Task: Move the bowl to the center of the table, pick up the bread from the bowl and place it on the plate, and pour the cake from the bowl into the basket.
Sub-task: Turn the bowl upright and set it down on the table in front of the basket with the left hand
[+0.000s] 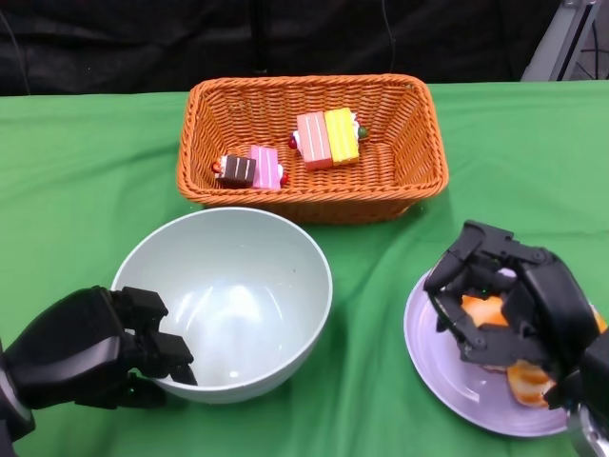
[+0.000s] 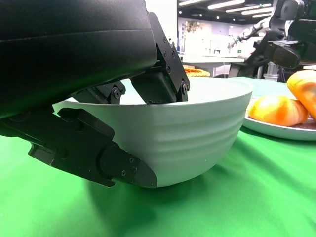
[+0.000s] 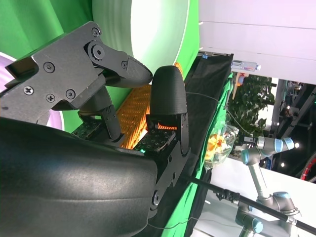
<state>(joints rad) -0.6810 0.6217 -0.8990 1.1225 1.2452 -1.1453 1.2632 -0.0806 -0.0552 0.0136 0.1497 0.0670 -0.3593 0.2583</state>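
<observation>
Bowl (image 1: 238,286), basket (image 1: 419,171) and plate (image 1: 428,352) carry no readable writing.

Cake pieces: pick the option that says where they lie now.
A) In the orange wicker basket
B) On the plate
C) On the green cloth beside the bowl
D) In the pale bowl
A: in the head view the cake pieces lie inside the basket, while the bowl, straddled at its rim by the left robot hand's open fingers, holds nothing, and the plate carries only bread.
</observation>
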